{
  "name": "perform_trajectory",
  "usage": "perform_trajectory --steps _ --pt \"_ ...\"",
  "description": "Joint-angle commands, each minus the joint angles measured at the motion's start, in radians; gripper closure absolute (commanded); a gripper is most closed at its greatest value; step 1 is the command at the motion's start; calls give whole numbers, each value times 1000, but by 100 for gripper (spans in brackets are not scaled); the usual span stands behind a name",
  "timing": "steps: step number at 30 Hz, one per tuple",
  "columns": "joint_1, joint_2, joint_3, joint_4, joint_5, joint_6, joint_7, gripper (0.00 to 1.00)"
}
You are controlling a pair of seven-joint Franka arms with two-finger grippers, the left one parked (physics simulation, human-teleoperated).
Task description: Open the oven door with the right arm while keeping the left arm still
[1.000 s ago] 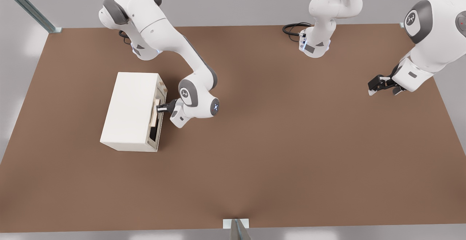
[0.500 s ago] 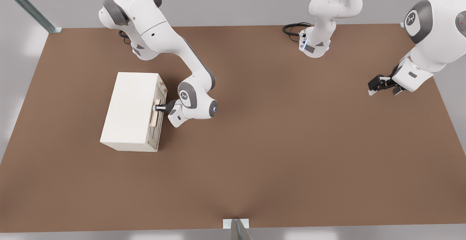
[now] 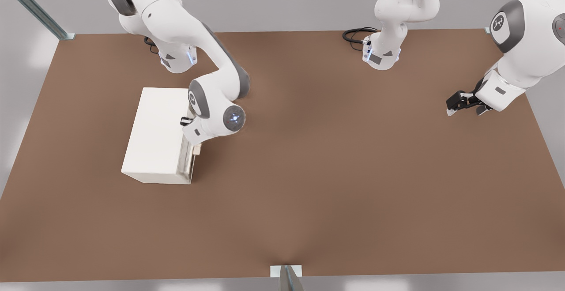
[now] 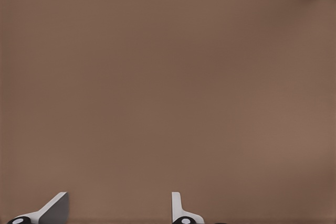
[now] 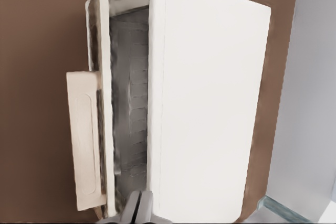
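The cream-white oven [image 3: 156, 127] stands on the brown table at the front view's left. Its oven door [image 3: 189, 160] faces the front view's right and stands ajar. In the right wrist view a gap between the door [image 5: 104, 77] and the oven body shows the grey inside. The pale tan handle [image 5: 84, 140] sticks out from the door, and its end [image 3: 197, 149] shows below the wrist. My gripper [image 3: 184, 121] hangs over the oven's top front edge, above the gap, off the handle. Its fingers [image 5: 137, 208] are shut with nothing between them.
The brown table [image 3: 331, 171] stretches wide to the front view's right of the oven. The parked arm's gripper [image 3: 463, 103] hangs at the far right. A black cable [image 3: 355, 35] lies by the far arm base. A metal post [image 3: 287, 277] stands at the near edge.
My gripper has left the handle and risen up and toward the front view's left, over the oven's top front edge. The wrist has turned to face down.
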Motion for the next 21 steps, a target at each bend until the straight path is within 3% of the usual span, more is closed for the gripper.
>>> perform_trajectory --steps 1,2,3,4,11,21 --pt "-138 -99 0 6 218 96 -423 53" --pt "-213 -125 1 37 235 106 -576 0" --pt "-284 -136 0 103 340 137 -594 0" --pt "-313 -153 -5 168 357 85 -597 0" --pt "-345 -161 -97 198 353 54 -704 0" --pt "-376 -159 -98 212 353 62 -702 0"
